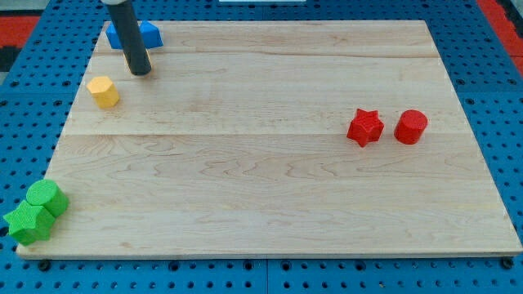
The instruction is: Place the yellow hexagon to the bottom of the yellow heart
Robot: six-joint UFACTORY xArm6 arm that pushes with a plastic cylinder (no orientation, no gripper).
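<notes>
The yellow hexagon (104, 91) lies near the top left of the wooden board (270, 188). My tip (140, 71) rests on the board just up and to the right of the hexagon, a small gap apart. A yellow heart shows partly behind my rod. A blue block (148, 34) sits at the top left corner, partly hidden behind my rod.
A red star (364, 126) and a red cylinder (411, 126) sit side by side at the view's right. A green cylinder (45, 197) and a green star-like block (28, 222) touch each other at the bottom left corner. Blue pegboard surrounds the board.
</notes>
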